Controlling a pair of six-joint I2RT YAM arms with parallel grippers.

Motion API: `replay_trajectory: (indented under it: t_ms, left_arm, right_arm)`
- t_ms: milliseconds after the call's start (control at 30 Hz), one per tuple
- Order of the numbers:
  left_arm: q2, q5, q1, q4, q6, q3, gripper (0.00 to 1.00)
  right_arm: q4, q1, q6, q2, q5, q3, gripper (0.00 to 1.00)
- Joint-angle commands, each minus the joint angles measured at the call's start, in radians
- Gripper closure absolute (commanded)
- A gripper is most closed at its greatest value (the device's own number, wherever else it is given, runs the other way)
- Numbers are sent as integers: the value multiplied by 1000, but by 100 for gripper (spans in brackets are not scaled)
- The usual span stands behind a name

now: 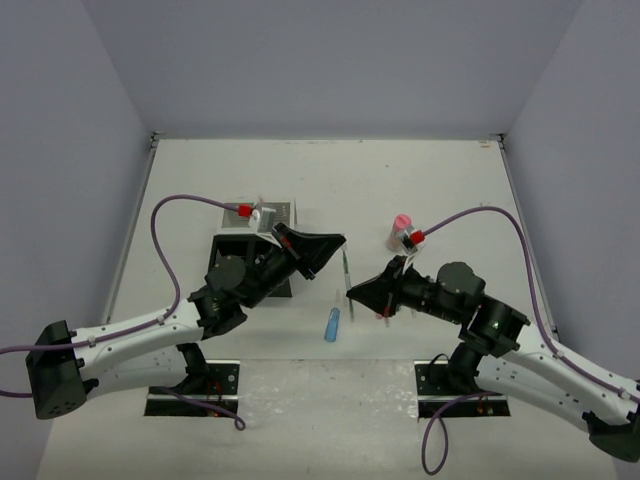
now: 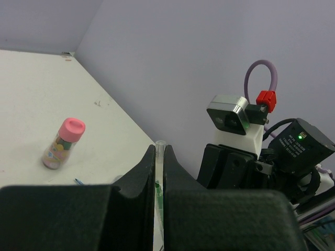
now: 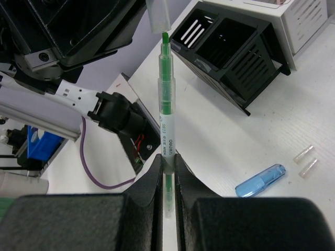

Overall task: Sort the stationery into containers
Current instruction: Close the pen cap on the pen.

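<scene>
Green pen [image 1: 347, 270], seen from above, spans between my left gripper [image 1: 335, 245] and right gripper [image 1: 355, 290], just right of the organiser [image 1: 283, 212]. Left wrist view: my left fingers [image 2: 138, 178] pinch a clear cap [image 2: 160, 149]. Right wrist view: my right fingers [image 3: 149, 180] clamp the pen's barrel, its tip at the cap's mouth, the organiser beyond.

Green pen [image 3: 166, 115] uncapped, blue capsule [image 3: 260, 180] lying flat, pink-capped bottle [image 2: 64, 142] standing upright
</scene>
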State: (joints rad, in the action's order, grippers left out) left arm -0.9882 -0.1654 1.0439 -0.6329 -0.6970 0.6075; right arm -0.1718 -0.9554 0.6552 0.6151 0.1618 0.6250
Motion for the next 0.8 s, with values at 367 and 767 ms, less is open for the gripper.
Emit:
replay_trajectory:
  t_ms: [367, 767]
  left_arm:
    - [11, -39, 5, -17, 10, 25, 100]
    - [-12, 30, 5, -51, -52, -9, 100]
  right_arm:
    - [5, -2, 6, 0, 27, 45, 100]
    - [-34, -1, -7, 5, -11, 87, 100]
